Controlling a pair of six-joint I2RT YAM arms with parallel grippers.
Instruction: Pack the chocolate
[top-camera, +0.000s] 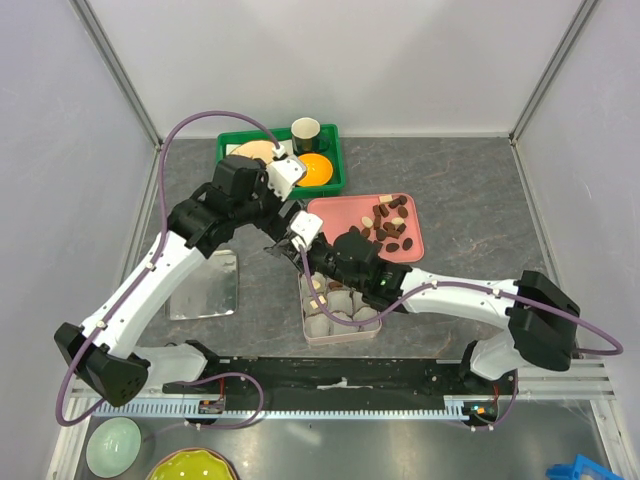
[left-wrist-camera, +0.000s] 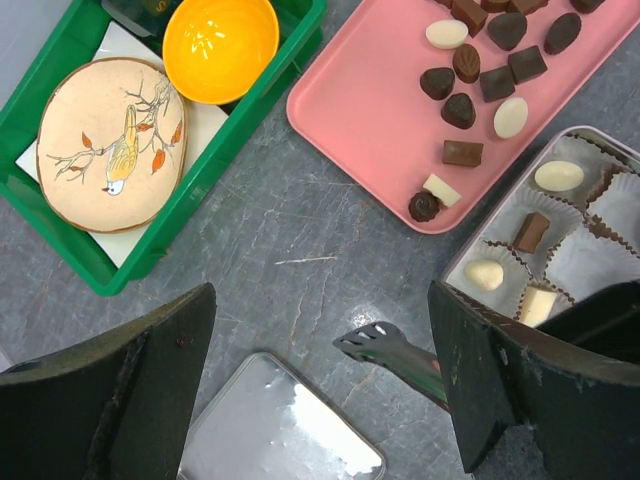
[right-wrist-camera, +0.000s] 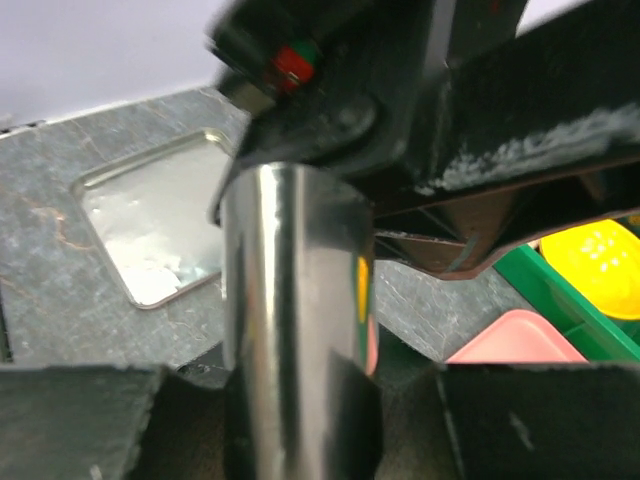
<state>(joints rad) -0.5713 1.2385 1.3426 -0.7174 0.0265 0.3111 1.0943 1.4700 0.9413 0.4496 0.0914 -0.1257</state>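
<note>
Two arms: both reach to the middle of the tabletop (left-wrist-camera: 290, 220), and their wrists stand close together there.
Left pincer (left-wrist-camera: 320, 300): wide open, with nothing between the fingers. It hangs over bare tabletop between the green crate (left-wrist-camera: 150, 250), the pink tray (left-wrist-camera: 370, 120) and the metal lid (left-wrist-camera: 280, 430).
Right pincer (right-wrist-camera: 300, 395): closed on the handle of the metal tongs (right-wrist-camera: 295, 260), which stands upright between its two fingers.
Tongs tip: the left wrist view shows it near the corner of the tin box (left-wrist-camera: 497, 212). I cannot tell if it touches the surface.
Chocolate (left-wrist-camera: 498, 82): most pieces lie loose on one part of the pink tray, many dark brown and a few cream.
Tin box: just beside the pink tray and lined with crinkled paper cups (left-wrist-camera: 590, 265). Four pieces sit in cups, three cream and one brown. The right arm hides part of the box.
Green crate: at the far side of the tabletop. It holds a plate with a painted bird (left-wrist-camera: 110, 140), an orange bowl (left-wrist-camera: 218, 45) and a tall cup (top-camera: 306, 130).
Metal lid: flat on the tabletop, to the left of the tin box and apart from it.
</note>
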